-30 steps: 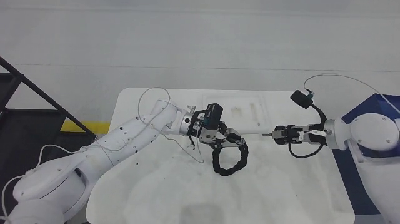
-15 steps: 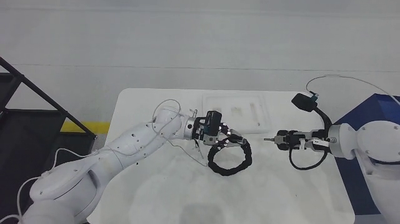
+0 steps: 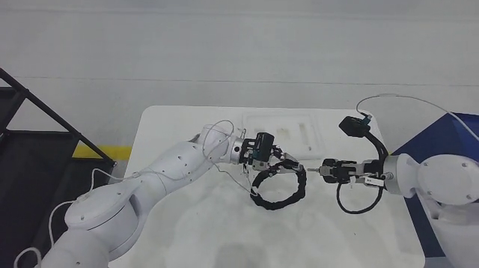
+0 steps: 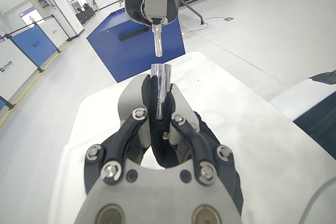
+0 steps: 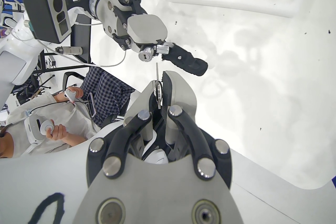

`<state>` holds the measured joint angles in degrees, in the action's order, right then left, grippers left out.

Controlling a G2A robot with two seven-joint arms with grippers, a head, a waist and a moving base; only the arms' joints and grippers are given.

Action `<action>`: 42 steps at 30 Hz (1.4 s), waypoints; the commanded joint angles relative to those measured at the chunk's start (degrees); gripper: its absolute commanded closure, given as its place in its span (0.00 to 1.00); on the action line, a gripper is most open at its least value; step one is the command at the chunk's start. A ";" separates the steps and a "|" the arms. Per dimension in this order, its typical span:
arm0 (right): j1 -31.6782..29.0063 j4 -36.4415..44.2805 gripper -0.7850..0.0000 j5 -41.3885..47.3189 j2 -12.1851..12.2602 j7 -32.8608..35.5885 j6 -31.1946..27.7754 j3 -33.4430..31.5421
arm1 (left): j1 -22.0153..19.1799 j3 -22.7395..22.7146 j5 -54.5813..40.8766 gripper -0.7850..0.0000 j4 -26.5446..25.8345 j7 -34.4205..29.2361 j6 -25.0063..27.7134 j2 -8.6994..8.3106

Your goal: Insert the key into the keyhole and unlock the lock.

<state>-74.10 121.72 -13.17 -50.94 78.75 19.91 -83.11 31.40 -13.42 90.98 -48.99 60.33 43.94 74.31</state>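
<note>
The lock is a black cable loop (image 3: 277, 192) with a chrome cylinder (image 4: 160, 83), and my left gripper (image 3: 288, 166) is shut on that cylinder above the table's middle. The cylinder's keyhole face (image 5: 145, 55) points toward my right gripper (image 3: 323, 170), which is shut on the silver key (image 4: 158, 42). In the left wrist view the key's tip hangs a short gap from the cylinder's end, roughly in line with it. In the right wrist view the key's blade (image 5: 157, 72) sticks out of my right gripper (image 5: 160, 81) just short of the keyhole. The black cable (image 5: 185, 61) trails off beside the cylinder.
A white moulded tray (image 3: 288, 129) lies at the back of the white table (image 3: 187, 230), behind both grippers. A black rack (image 3: 34, 111) stands off the table's left side. A blue cabinet (image 4: 123, 36) stands beyond the table's right end.
The left gripper has carried the lock a little to the right. The right gripper has come left with the key, so the gap between key tip and cylinder has shrunk.
</note>
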 commanded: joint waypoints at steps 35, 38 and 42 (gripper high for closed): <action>2.41 -0.11 1.00 -5.85 0.92 -3.08 -2.15 5.76 | -0.77 3.68 -1.83 1.00 5.11 2.02 -2.01 3.01; 2.92 -0.22 1.00 -6.54 1.00 -2.55 -2.32 6.33 | -0.84 3.68 -1.39 1.00 4.86 1.86 -1.84 2.90; 3.62 -0.09 1.00 -7.32 1.08 -1.82 -2.61 7.27 | -0.88 3.68 -1.32 1.00 4.67 1.64 -1.63 2.79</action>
<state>-70.66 121.57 -20.31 -49.88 76.80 17.38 -76.07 30.53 -9.74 89.64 -44.24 62.04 42.25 77.12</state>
